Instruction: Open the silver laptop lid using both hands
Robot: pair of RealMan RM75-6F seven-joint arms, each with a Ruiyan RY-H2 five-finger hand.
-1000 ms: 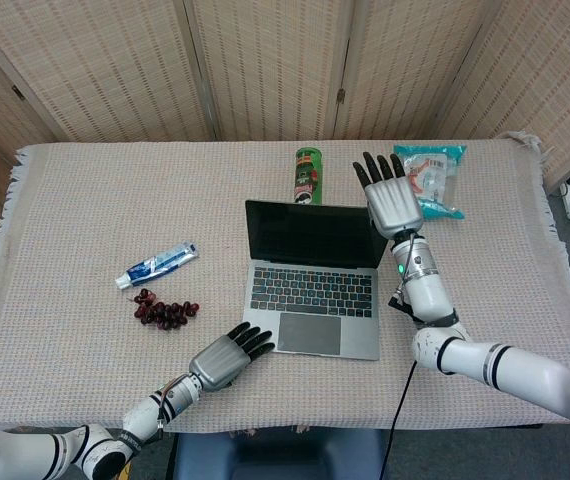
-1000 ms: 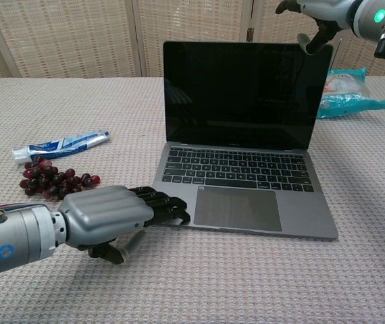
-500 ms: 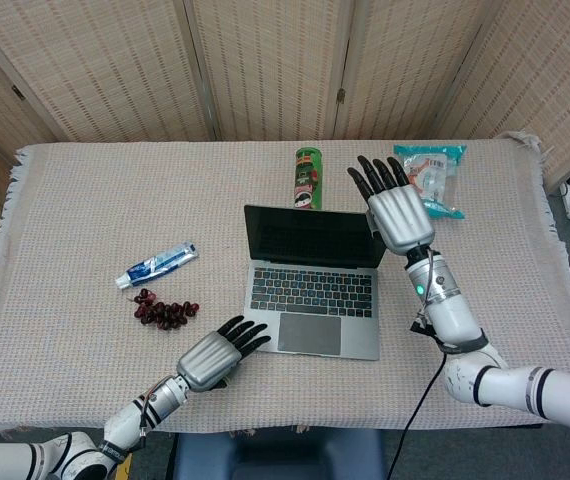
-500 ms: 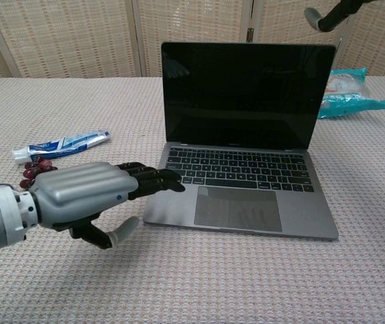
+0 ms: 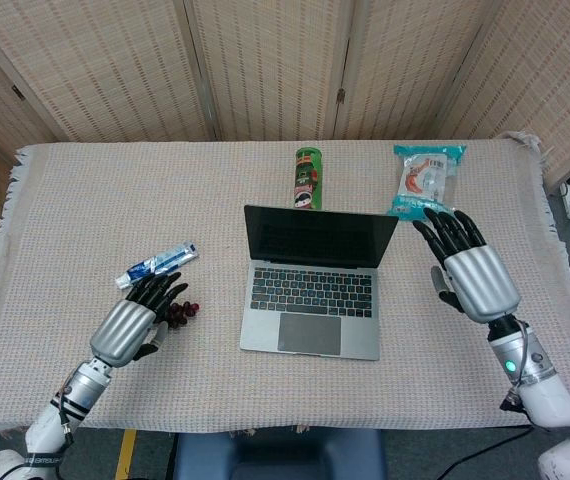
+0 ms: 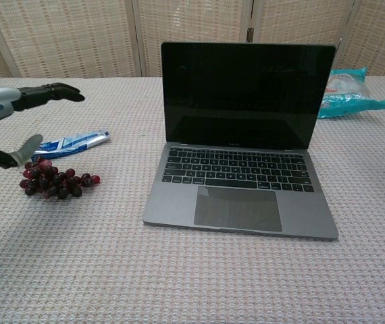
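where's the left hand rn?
Head view: left hand hovers open left of the laptop, over the grapes, near the toothpaste.

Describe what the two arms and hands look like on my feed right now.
Both the left hand and the right hand have ribbed silver-grey metallic backs and black fingers. Each sits on a silver wrist leading to a white forearm with black bands. A small green light glows on the right wrist. The left thumb is light-tipped in the chest view.

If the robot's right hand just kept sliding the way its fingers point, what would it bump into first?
Probably the snack bag. The right hand is open, beside the laptop, its fingers aimed toward the table's far side and slightly left. How high the hand is above the table is unclear, so it might pass over the bag.
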